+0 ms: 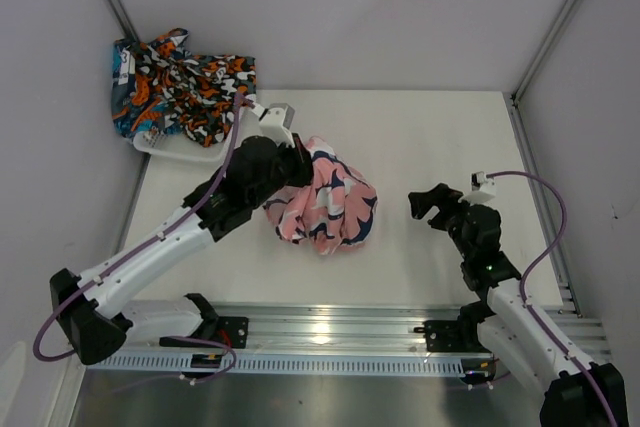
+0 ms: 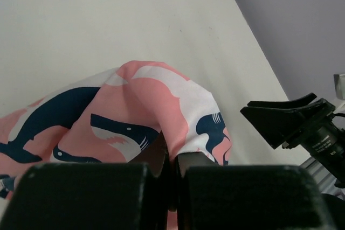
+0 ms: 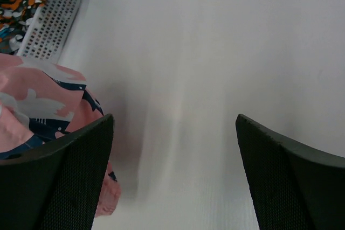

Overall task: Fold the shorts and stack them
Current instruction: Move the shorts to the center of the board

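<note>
The left gripper [image 2: 172, 168] pinches a fold of the limp, light pink shorts [image 1: 330, 205]; the right gripper [image 1: 432, 203] gapes wide, empty; a free hem edge looks the best hold.

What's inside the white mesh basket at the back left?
Crumpled shorts in orange, white, black and teal fill the basket, spilling over its rim. The pair count and basket floor are hidden.
</note>
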